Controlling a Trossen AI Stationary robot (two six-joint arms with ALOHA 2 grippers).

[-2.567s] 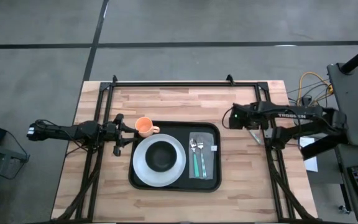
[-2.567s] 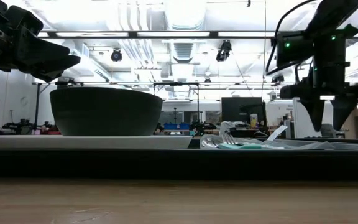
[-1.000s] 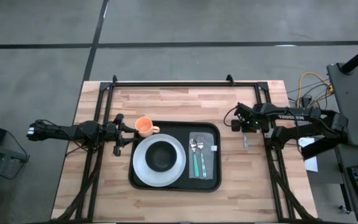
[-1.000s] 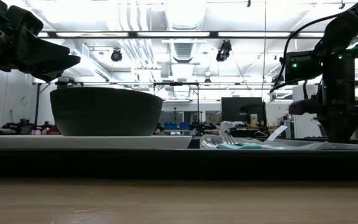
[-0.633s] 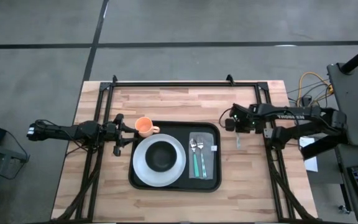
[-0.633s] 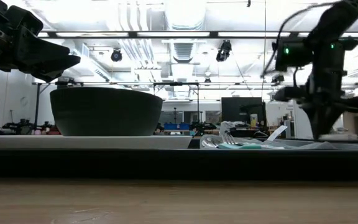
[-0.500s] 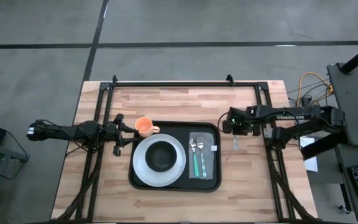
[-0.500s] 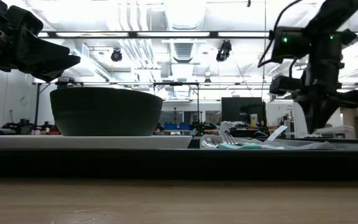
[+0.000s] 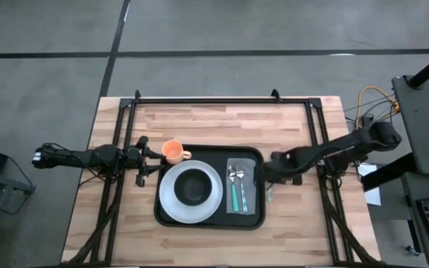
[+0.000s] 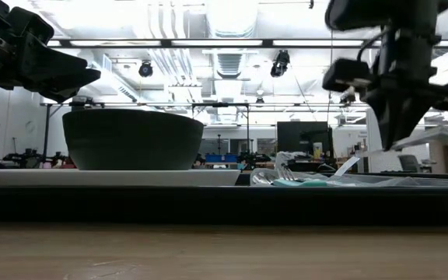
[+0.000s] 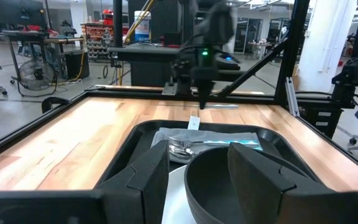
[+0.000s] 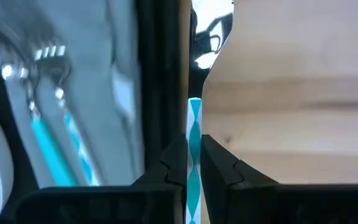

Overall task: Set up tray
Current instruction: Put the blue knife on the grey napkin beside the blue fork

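The black tray (image 9: 168, 216) lies mid-table. On it a white plate (image 9: 168, 199) carries a dark bowl (image 9: 192, 187), and a grey napkin (image 9: 249, 195) bears a fork and a spoon (image 9: 234, 184) with teal handles. An orange cup (image 9: 173, 151) stands at the tray's far left corner. My right gripper (image 9: 269, 179) hangs over the tray's right rim, shut on a knife (image 9: 269, 195) with a teal-and-white handle. My left gripper (image 9: 146, 160) waits open and level at the tray's left side, touching nothing. My right gripper pinches the knife's teal-and-white handle (image 12: 194, 134) between its two fingers (image 12: 219, 163). The fingers come from above, pointing steeply down. The knife is lifted clear and sticks out beyond the fingertips, over the tray's right rim.
Bare wood lies to the right of the tray (image 9: 304, 208) and along the table's far side (image 9: 222, 119). Black frame rails (image 9: 326, 201) run along both sides and the far edge. In the left wrist view the bowl (image 11: 247, 186) stands close before my left fingers.
My right gripper has risen from the table's right part with the knife and swung toward the tray and the near edge, rolling its wrist. The knife has come up off the wood and now hangs over the tray's right rim.
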